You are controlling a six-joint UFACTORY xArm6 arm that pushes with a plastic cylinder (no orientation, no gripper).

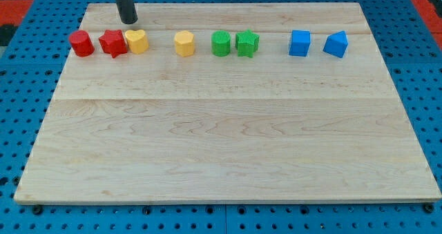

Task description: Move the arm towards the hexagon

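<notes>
A yellow hexagon block (184,43) sits in a row of blocks near the view's top. My tip (128,20) rests on the board at the view's top left, just above the red star block (112,43) and the yellow heart block (137,41). The tip is up and to the left of the hexagon, about one block's gap beyond the heart, touching no block.
The row also holds a red cylinder (81,43) at the left, a green cylinder (220,43), a green star (246,43), a blue cube (300,43) and a blue pointed block (335,44). The wooden board (221,137) lies on a blue perforated table.
</notes>
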